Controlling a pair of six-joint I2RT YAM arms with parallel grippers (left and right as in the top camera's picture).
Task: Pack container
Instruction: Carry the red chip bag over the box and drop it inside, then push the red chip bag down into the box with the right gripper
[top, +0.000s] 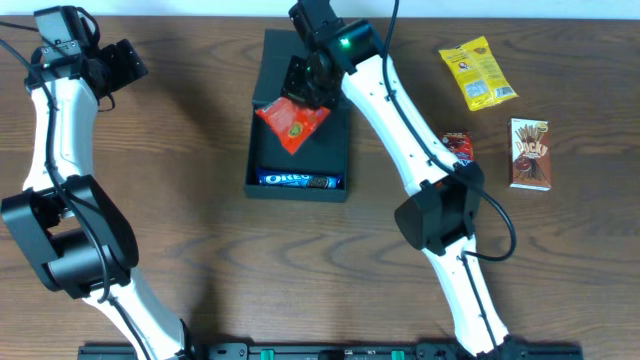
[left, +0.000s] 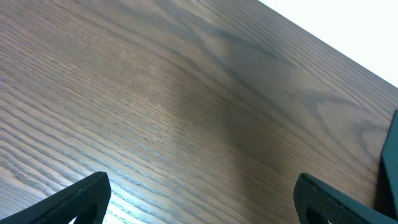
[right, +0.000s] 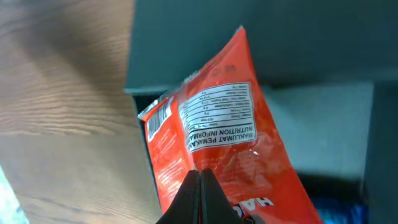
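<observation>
The container (top: 331, 150) is a dark box lying open at the table's middle, its flap lid at the far end. A blue Oreo packet (top: 299, 181) lies along its near wall. My right gripper (top: 300, 88) is shut on a red snack packet (top: 292, 122) and holds it over the box's far half. In the right wrist view the closed fingers (right: 200, 177) pinch the red packet (right: 217, 124) above the container's floor (right: 323, 112). My left gripper (top: 125, 62) is open and empty at the far left, over bare wood (left: 202, 196).
A yellow snack packet (top: 478, 72) lies at the far right. A Pocky box (top: 529, 153) and a small red packet (top: 459, 146) lie right of the container. A dark edge (left: 392, 162) shows at the right of the left wrist view.
</observation>
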